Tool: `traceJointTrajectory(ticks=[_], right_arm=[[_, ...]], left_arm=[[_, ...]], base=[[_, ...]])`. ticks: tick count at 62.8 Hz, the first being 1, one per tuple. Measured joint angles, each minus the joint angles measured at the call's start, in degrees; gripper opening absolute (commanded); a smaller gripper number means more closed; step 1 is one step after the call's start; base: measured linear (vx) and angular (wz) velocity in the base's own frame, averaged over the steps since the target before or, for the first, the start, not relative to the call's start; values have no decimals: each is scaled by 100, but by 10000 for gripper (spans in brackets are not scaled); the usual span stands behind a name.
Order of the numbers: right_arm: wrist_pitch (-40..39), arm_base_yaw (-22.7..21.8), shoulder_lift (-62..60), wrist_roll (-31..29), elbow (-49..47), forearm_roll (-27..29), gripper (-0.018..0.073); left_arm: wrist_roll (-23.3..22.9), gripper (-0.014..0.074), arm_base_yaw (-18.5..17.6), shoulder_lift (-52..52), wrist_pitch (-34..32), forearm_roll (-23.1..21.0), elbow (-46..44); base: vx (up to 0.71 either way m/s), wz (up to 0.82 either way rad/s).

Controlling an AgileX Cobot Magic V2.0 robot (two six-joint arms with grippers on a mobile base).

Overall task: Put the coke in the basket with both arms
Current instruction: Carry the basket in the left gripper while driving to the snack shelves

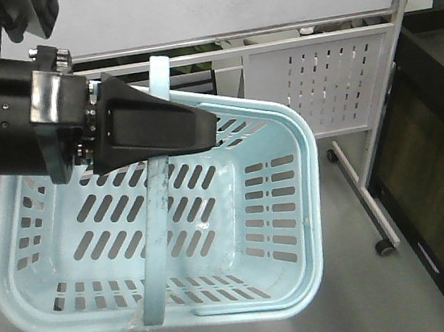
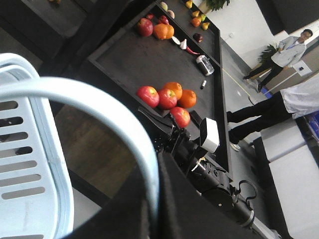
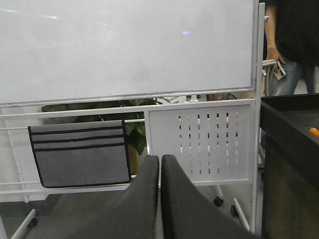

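The coke shows in the left wrist view, lying on the dark tabletop near the garlic and chili; the basket (image 1: 316, 195) is empty, with only bare blue floor and slotted walls showing. It sits in the middle of the front view, skewed, with its handle (image 1: 154, 239) running from the far rim to the near rim. The left gripper (image 1: 211, 132) reaches in from the left, its fingers closed on that handle. The left wrist view confirms this, with the pale strap curving into the dark fingers. The basket appears to hang from this grip above the grey floor. The right gripper (image 3: 160, 157) has its fingers pressed together on nothing, pointing at a whiteboard (image 3: 124, 45) and a grey pouch (image 3: 79, 154) below it. A dark tabletop (image 2: 134, 59) with fruit (image 2: 169, 97) lies beyond the basket. By my reading, the step in hand is holding the basket ready, with the can not yet fetched. The next move calls for the right fingers to open, reach the can, grip its body and lower it beside the handle.
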Motion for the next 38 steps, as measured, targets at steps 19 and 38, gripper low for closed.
traceJointTrajectory(ticks=[19, 38], right_arm=[[0, 0, 0, 0, 0, 0, -2], [0, 0, 0, 0, 0, 0, -2]], left_arm=[[0, -6, 0, 0, -1, 0, 0], [0, -6, 0, 0, -6, 0, 0]], base=[[27, 16], [24, 35]])
